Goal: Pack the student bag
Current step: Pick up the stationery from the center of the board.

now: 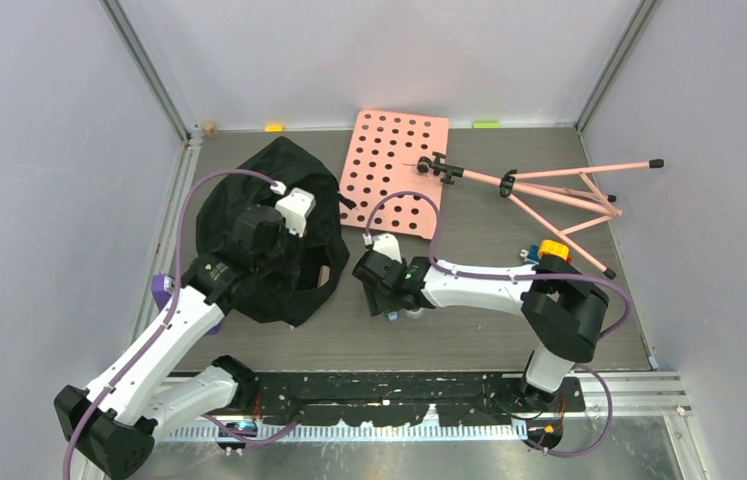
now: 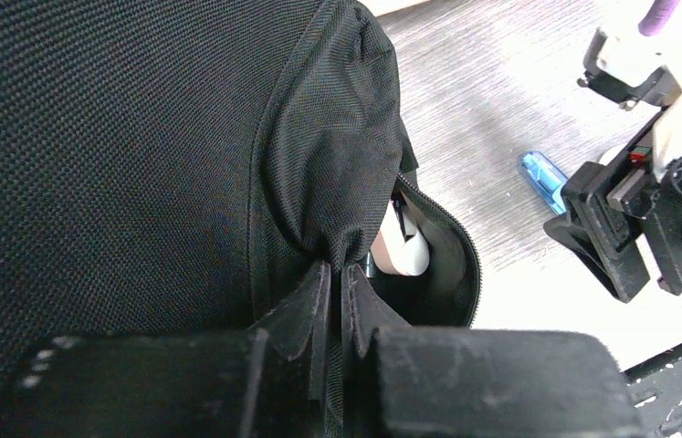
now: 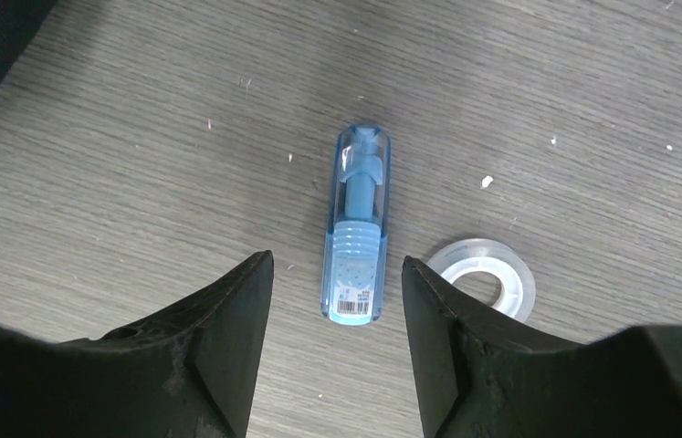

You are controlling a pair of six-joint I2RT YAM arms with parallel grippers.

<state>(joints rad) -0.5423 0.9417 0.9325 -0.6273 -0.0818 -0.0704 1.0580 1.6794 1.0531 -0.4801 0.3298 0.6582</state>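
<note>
I see the student bag (image 1: pixel 284 170) slumped on the left side of the table (image 1: pixel 489 330), with the pink perforated board (image 1: pixel 396 175) just beside it. My left gripper (image 2: pixel 337 287) is clenched on a fold of the bag's black fabric by the zip. My right gripper (image 3: pixel 337 274) stands spread, straddling a blue capped tube (image 3: pixel 356 228) without touching it. A clear tape roll (image 3: pixel 519 283) lies just beside the tube.

Black fabric student bag (image 1: pixel 279 170) lies slumped left of centre; zipper mouth gaping open.
</note>
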